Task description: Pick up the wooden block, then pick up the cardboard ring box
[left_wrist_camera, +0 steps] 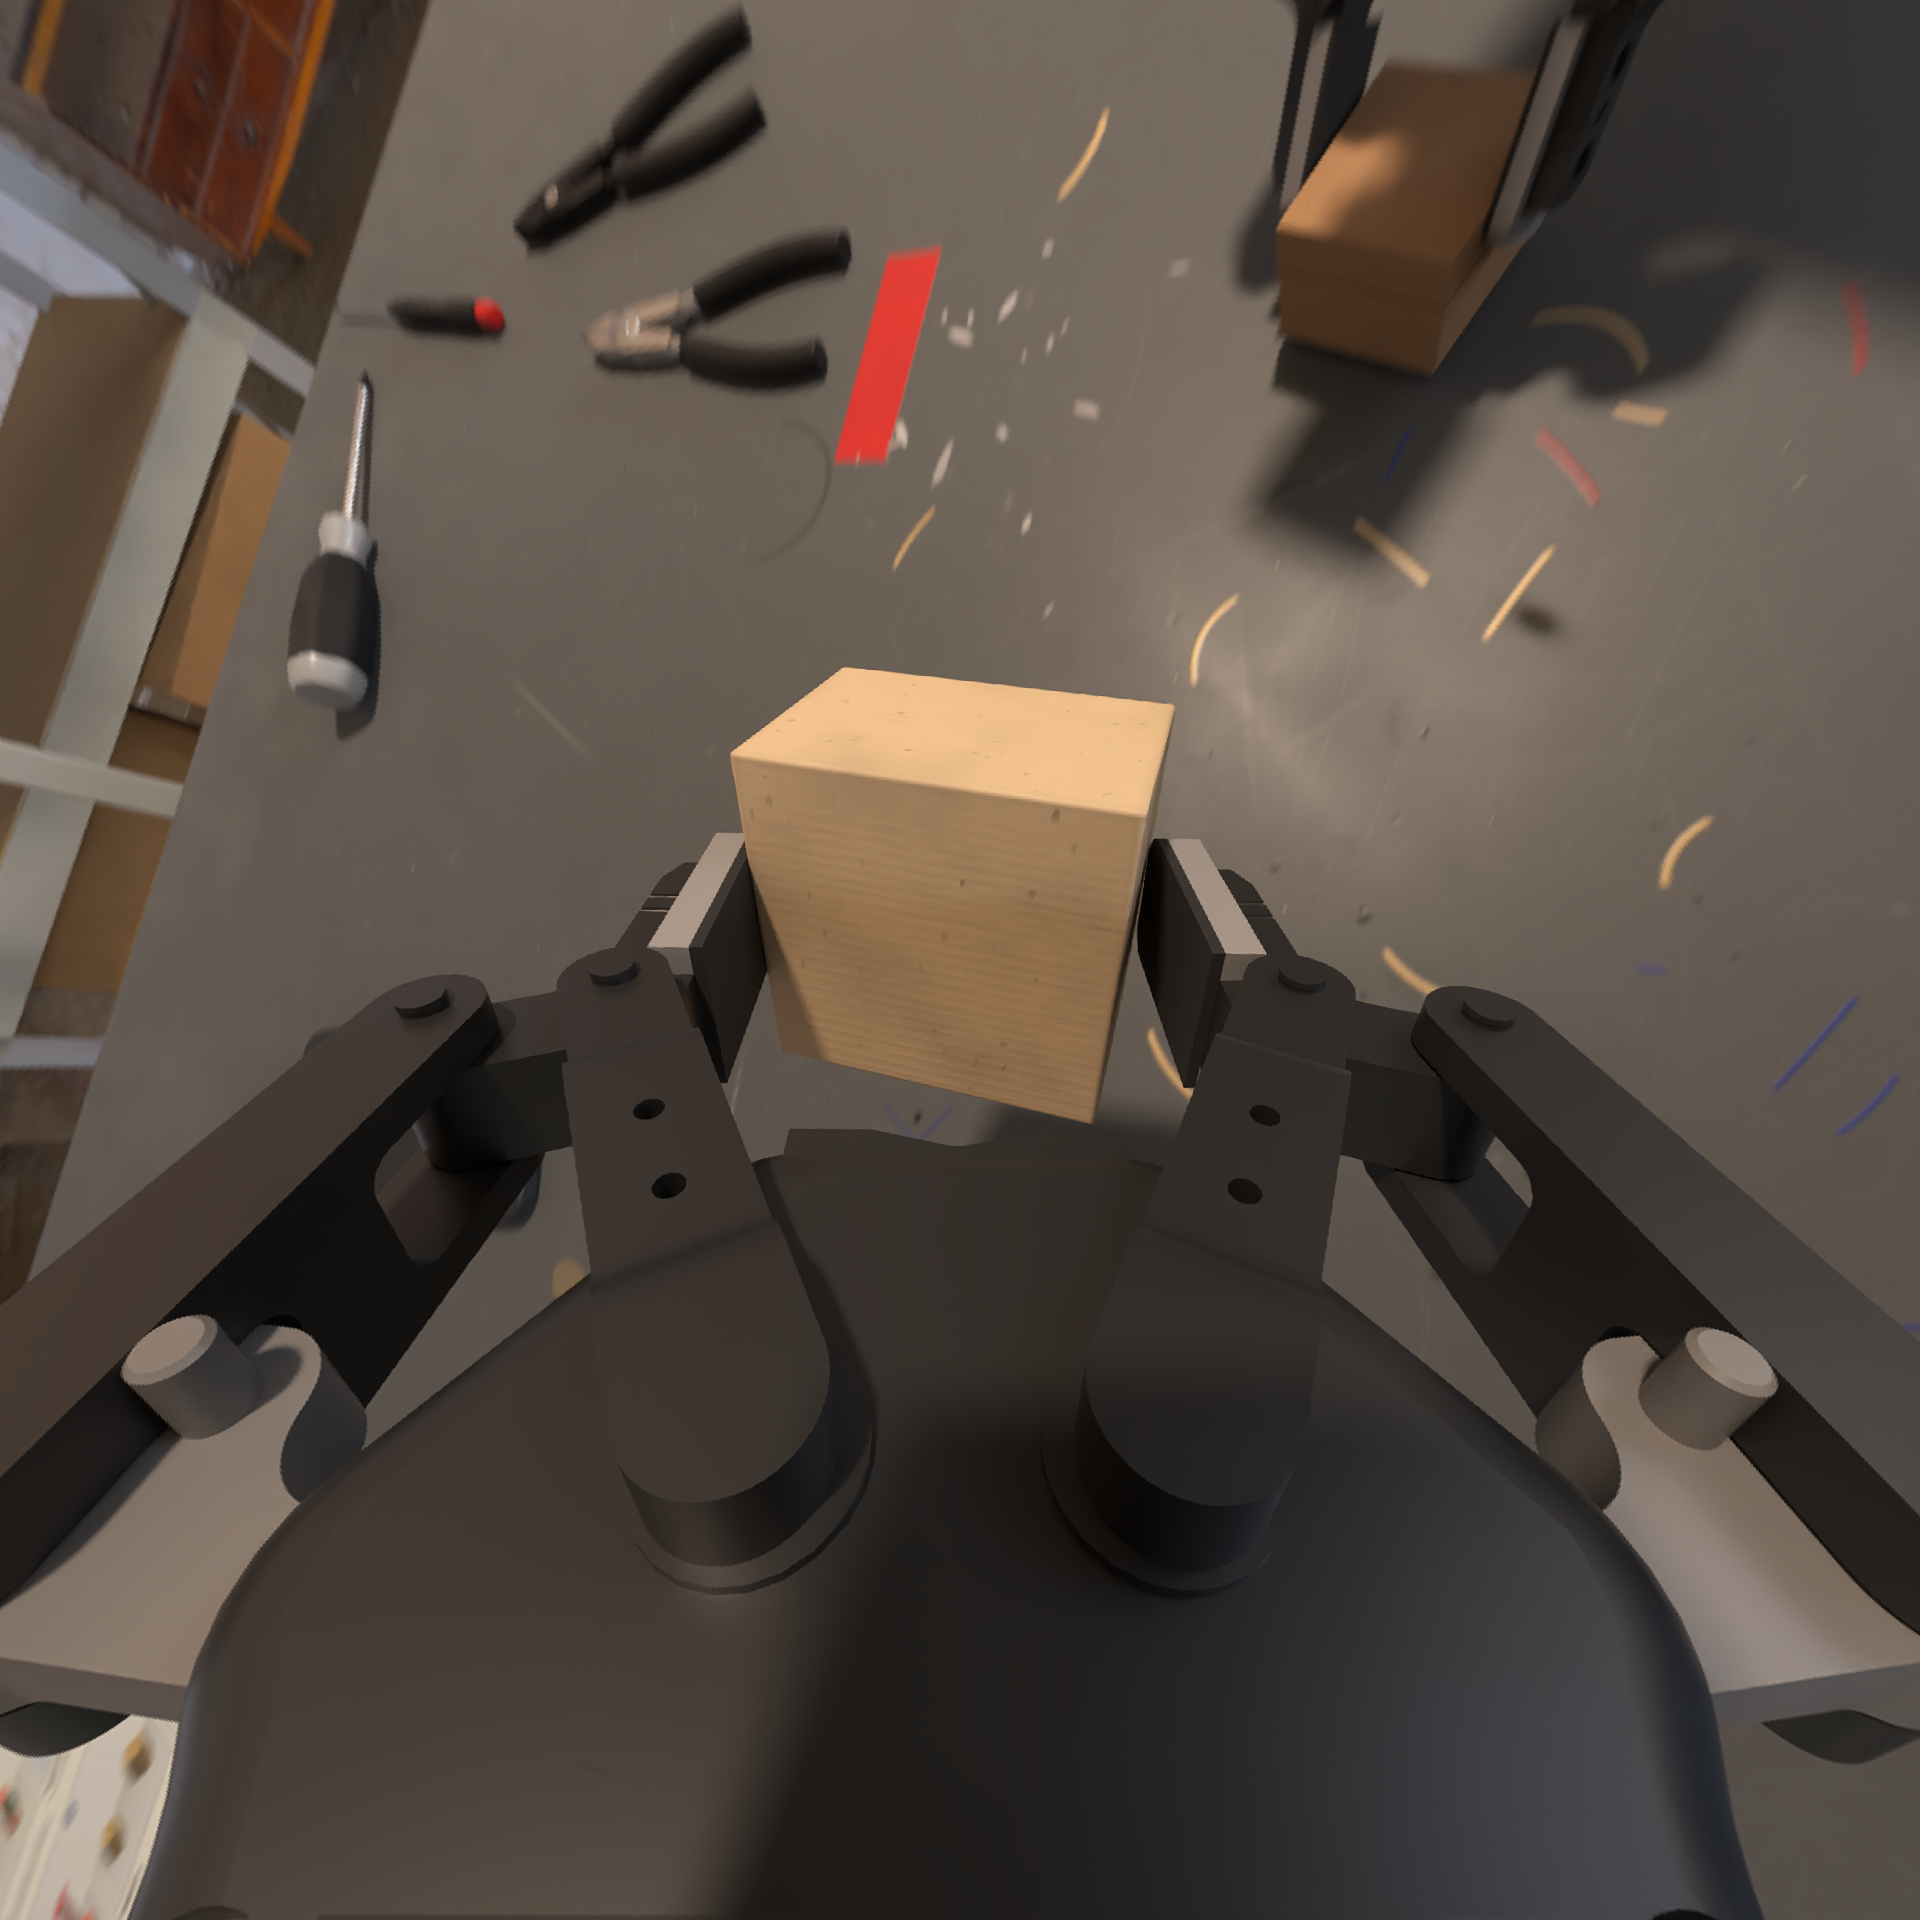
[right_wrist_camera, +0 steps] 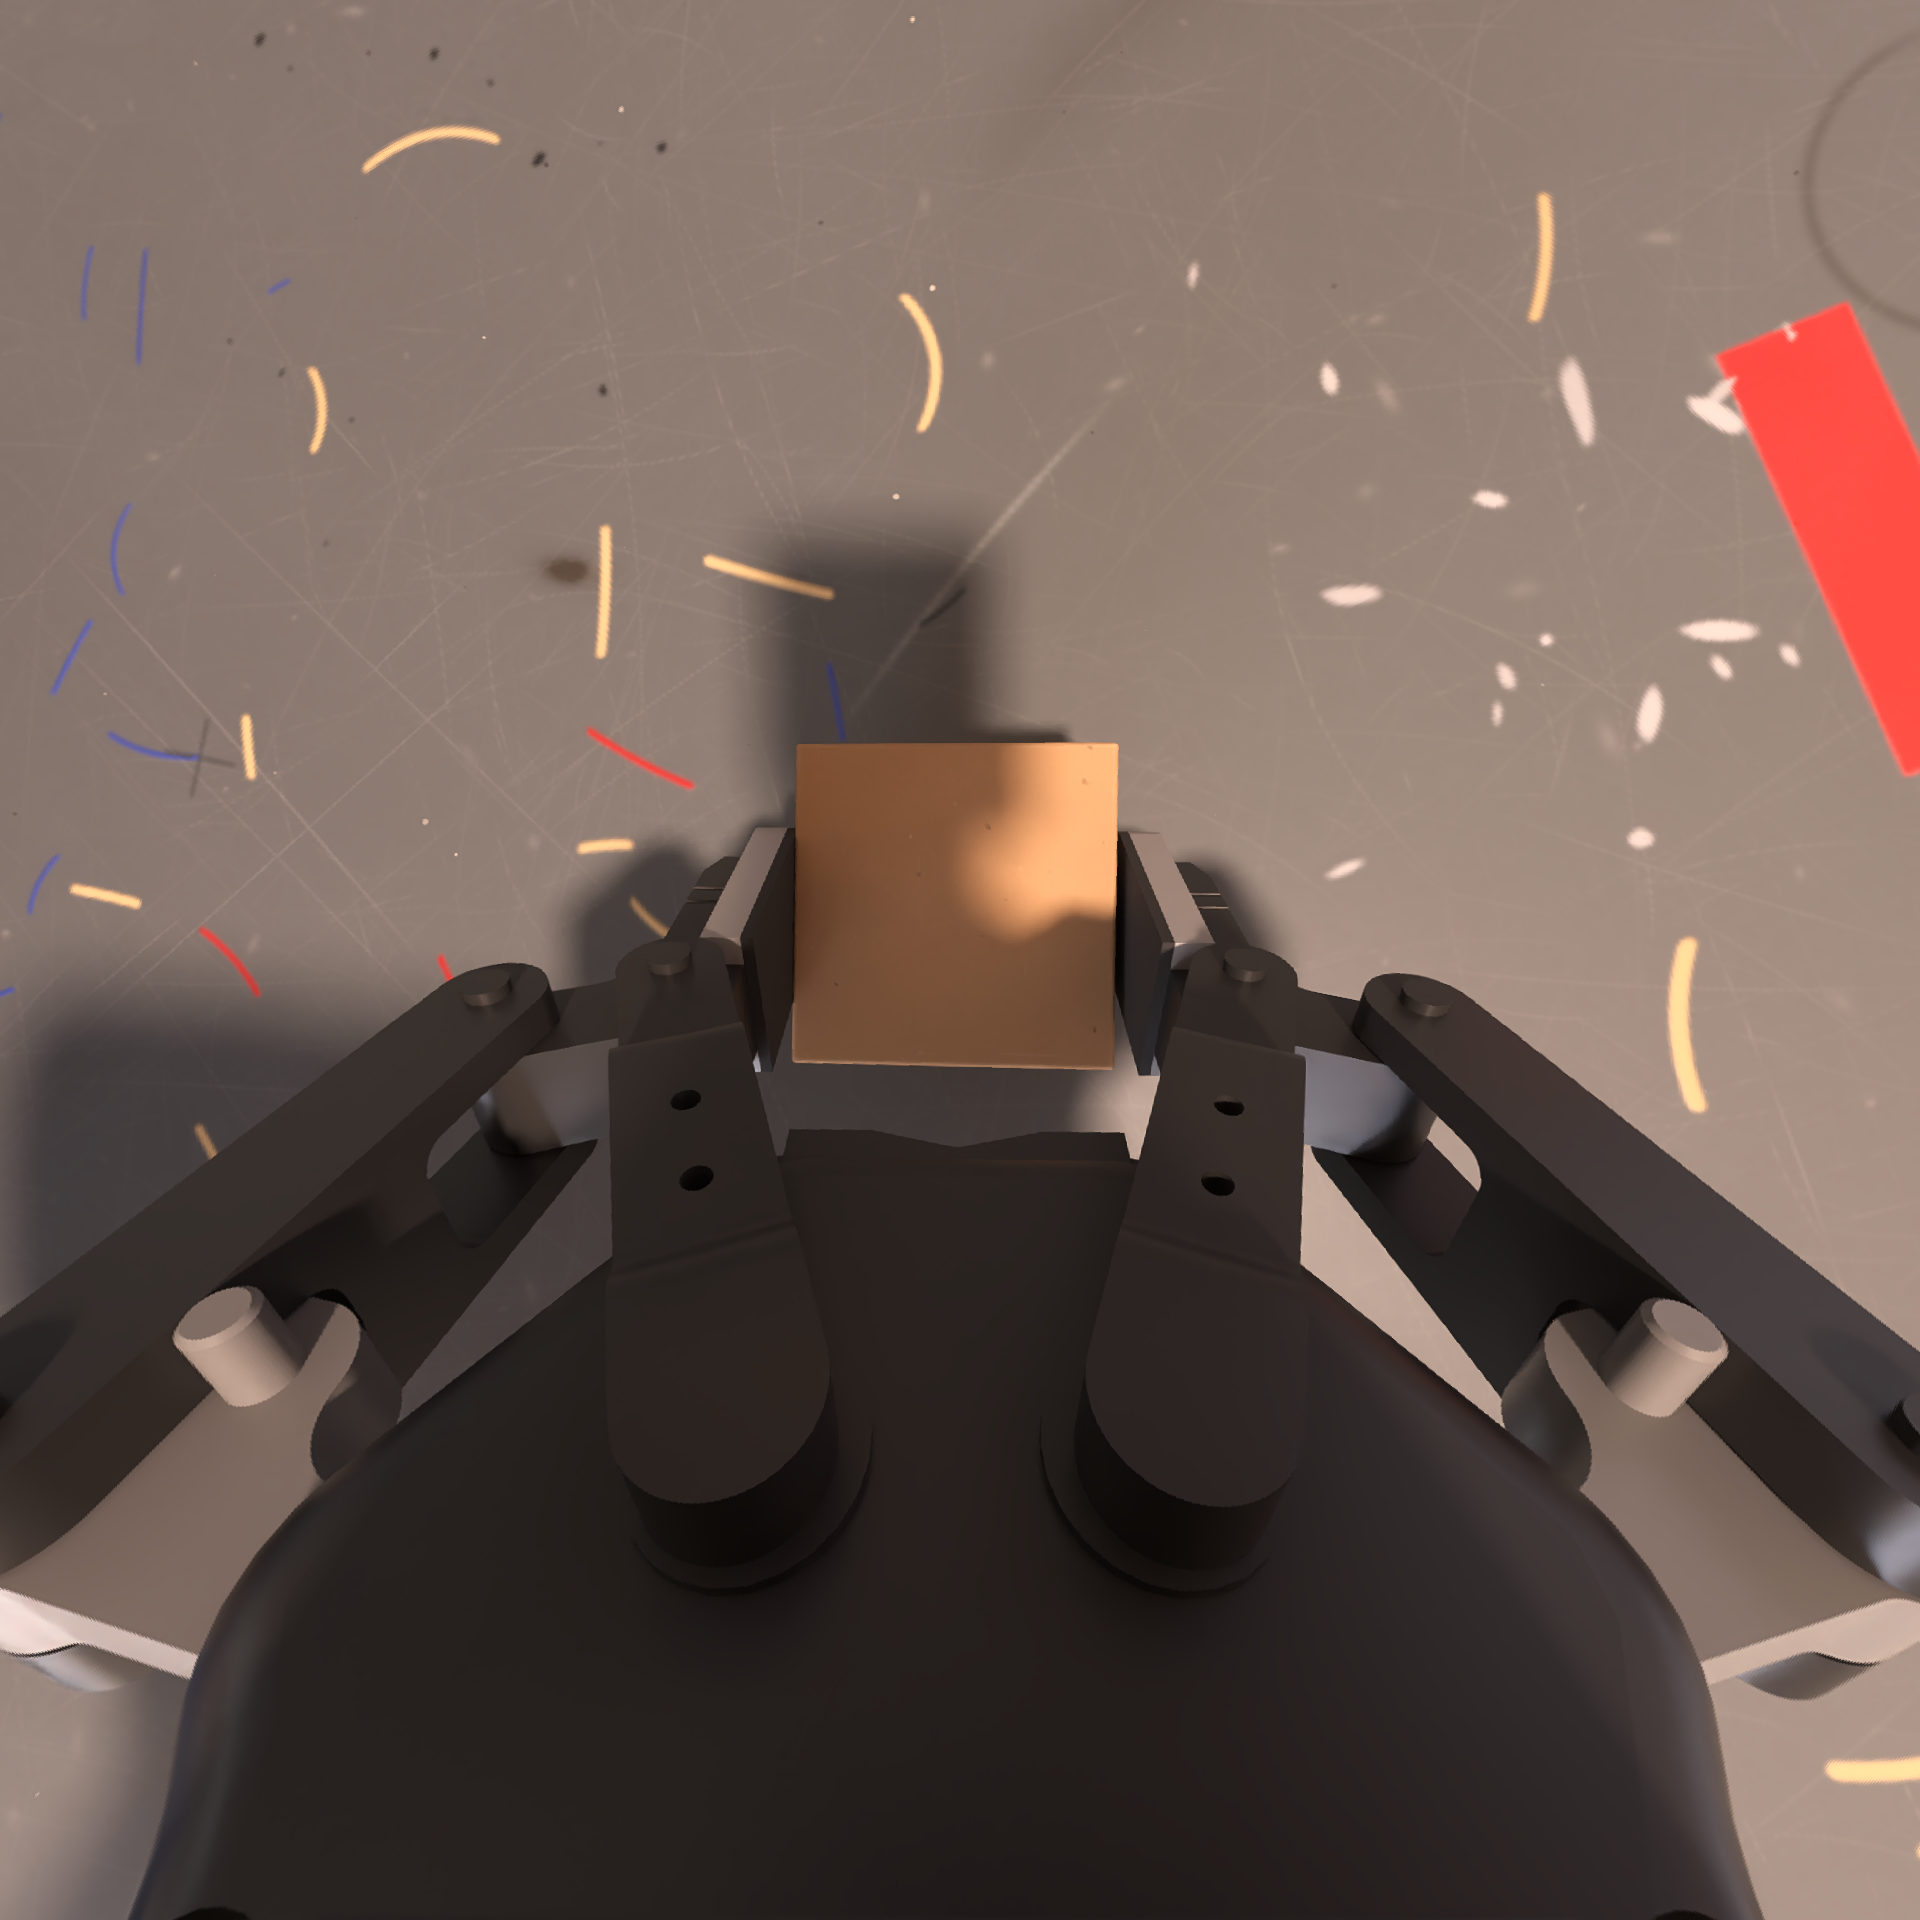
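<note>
My left gripper (left_wrist_camera: 940, 914) is shut on the pale wooden block (left_wrist_camera: 940, 883), a cube held slightly tilted above the grey table (left_wrist_camera: 1351, 727). My right gripper (right_wrist_camera: 956, 914) is shut on the brown cardboard ring box (right_wrist_camera: 956, 904), held level above the table with its shadow on the surface below. The right gripper with the ring box (left_wrist_camera: 1382, 260) also shows in the left wrist view at the upper right, lifted off the table, its fingers (left_wrist_camera: 1558, 135) on both sides of the box.
Two black-handled pliers (left_wrist_camera: 644, 135) (left_wrist_camera: 727, 322), a small red-tipped tool (left_wrist_camera: 447, 312) and a screwdriver (left_wrist_camera: 338, 582) lie at the far left. A red strip (left_wrist_camera: 888, 353) (right_wrist_camera: 1839, 520) lies flat mid-table. Shelving with cardboard boxes (left_wrist_camera: 94, 582) stands beyond the left edge.
</note>
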Controlling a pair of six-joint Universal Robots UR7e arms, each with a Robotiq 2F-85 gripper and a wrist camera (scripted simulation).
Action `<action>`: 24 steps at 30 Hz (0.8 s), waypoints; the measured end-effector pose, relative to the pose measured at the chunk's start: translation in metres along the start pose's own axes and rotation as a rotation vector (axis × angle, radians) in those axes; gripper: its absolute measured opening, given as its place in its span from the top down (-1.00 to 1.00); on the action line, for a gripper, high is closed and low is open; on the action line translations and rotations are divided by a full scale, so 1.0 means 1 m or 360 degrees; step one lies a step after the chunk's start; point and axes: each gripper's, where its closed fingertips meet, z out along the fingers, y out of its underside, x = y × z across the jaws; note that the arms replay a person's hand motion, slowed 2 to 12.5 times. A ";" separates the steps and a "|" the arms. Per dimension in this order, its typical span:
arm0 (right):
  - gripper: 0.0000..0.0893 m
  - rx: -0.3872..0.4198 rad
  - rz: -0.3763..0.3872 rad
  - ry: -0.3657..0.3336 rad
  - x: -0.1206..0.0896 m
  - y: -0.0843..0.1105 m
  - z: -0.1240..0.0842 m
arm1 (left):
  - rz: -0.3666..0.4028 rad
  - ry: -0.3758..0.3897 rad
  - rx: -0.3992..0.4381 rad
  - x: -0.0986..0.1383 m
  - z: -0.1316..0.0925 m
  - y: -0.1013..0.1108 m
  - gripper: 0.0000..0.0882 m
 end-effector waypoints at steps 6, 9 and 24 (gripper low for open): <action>-0.15 0.0032 0.0036 0.0012 0.006 0.004 -0.014 | -0.0069 0.0099 0.0339 0.011 0.012 -0.044 -0.42; -0.15 0.0057 0.0056 0.0018 0.009 0.006 -0.024 | -0.0124 0.0188 0.0502 0.022 0.021 -0.065 -0.42; -0.15 0.0329 0.0169 0.0086 0.025 0.011 -0.088 | -0.0302 0.0410 0.0780 0.057 0.078 -0.105 -0.42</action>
